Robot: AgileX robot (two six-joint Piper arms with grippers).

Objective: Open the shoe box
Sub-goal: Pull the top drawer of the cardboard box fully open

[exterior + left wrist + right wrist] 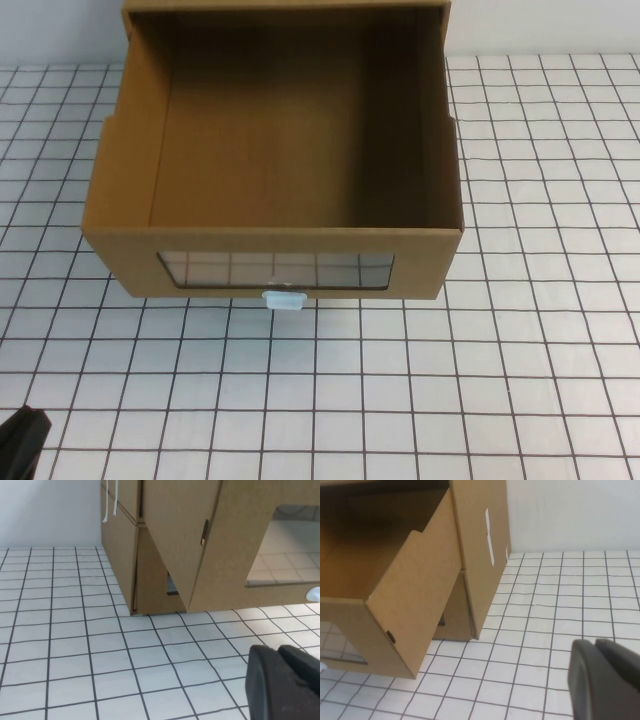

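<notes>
The brown cardboard shoe box (280, 130) is a drawer type, and its drawer is pulled out toward me, empty inside. The drawer front (275, 262) has a clear window and a small white pull tab (283, 298). The outer shell (125, 545) stands behind it, and the drawer's side (415, 610) juts out from the shell (480, 540). My left gripper (280, 652) is shut and empty, low at the near left corner (22, 435), well away from the box. Away from the box on its right side, my right gripper (596, 647) is also shut with nothing held; the high view does not show it.
The table (520, 380) is white with a black grid. A white wall (570, 515) runs behind the box.
</notes>
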